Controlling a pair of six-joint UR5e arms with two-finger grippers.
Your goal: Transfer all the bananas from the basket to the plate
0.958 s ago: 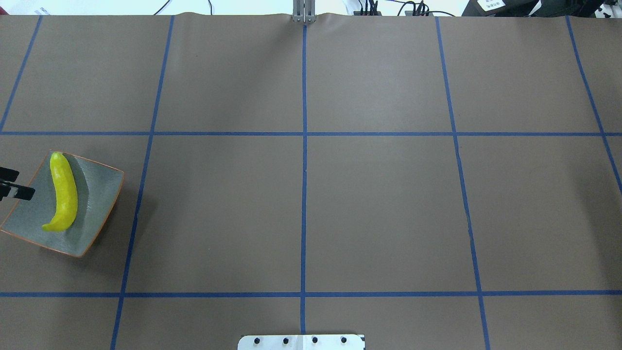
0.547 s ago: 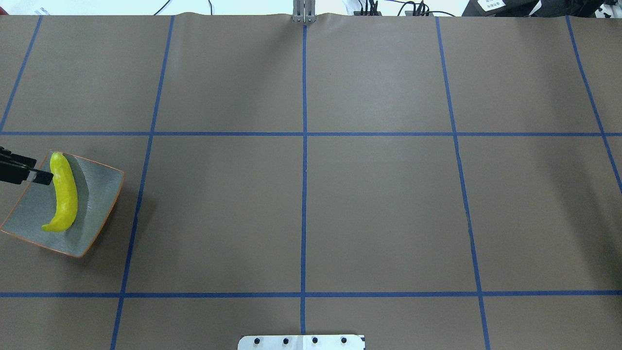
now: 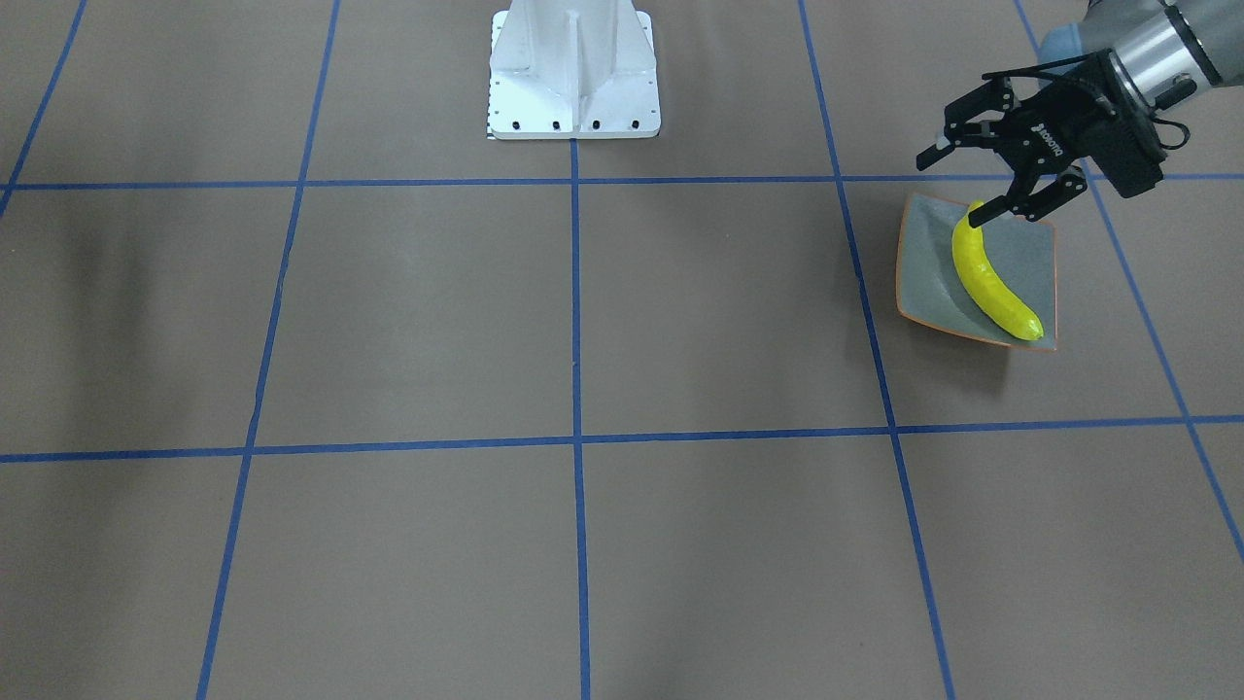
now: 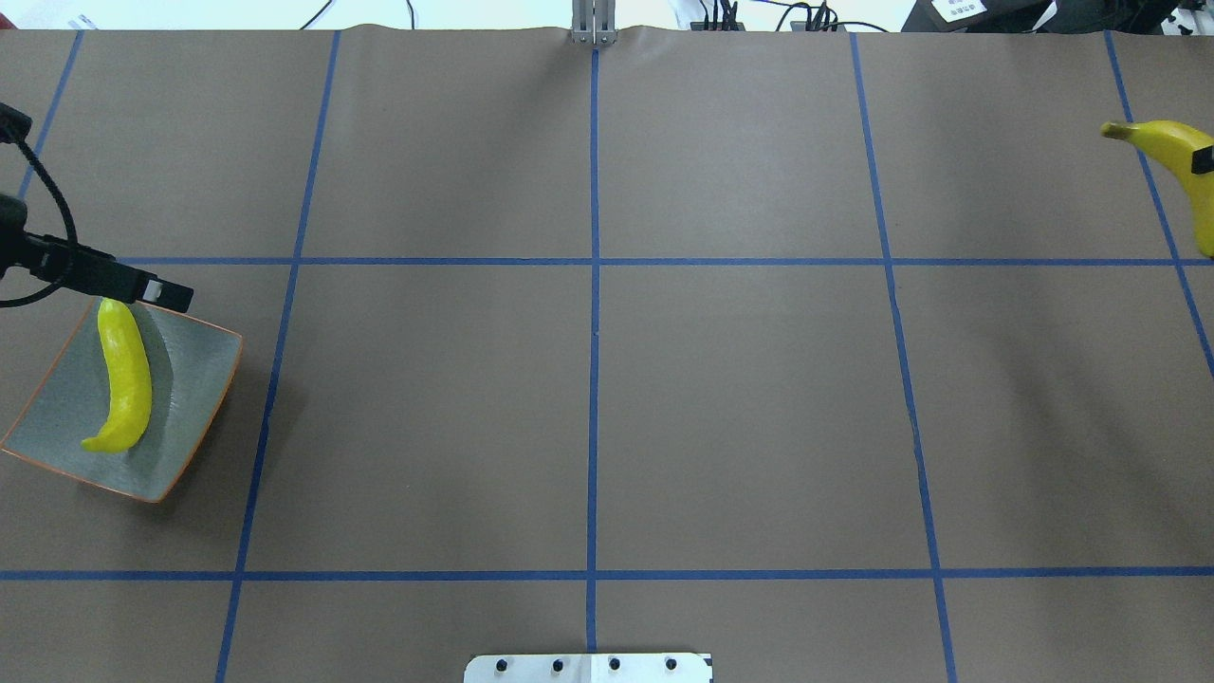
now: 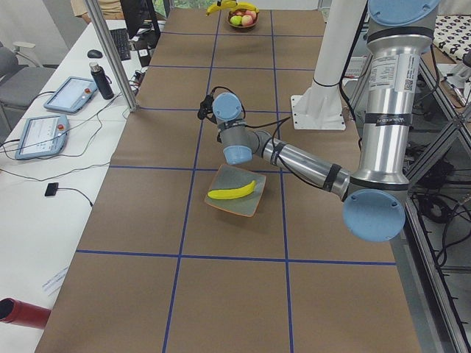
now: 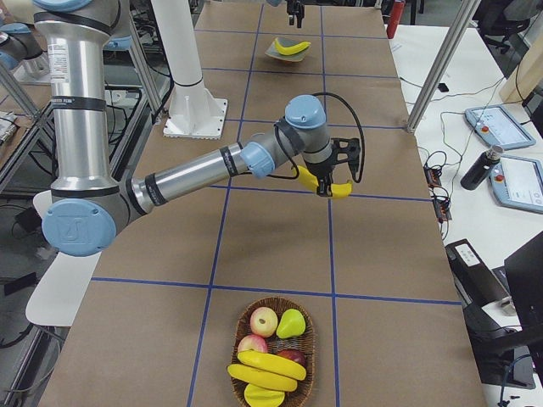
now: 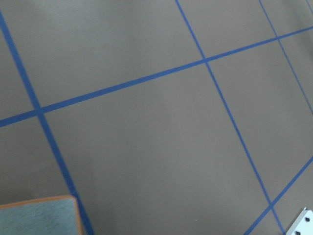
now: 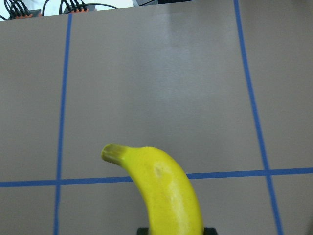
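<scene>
Already one banana [image 3: 991,282] lies diagonally across the grey-blue plate [image 3: 923,262] at the right of the front-facing view. Just above its upper tip hangs the left pincer [image 3: 957,185], spread wide and pinching nothing. Meanwhile the right pincer [image 6: 333,180] is clamped on a second banana [image 8: 166,196], held clear above the table [image 4: 740,398] at the upper right edge of the overhead view, stem end pointing left. Low in the right-side view sits the basket [image 6: 310,335], with more bananas [image 6: 267,366] among other fruit [image 6: 263,320], well apart from the plate.
</scene>
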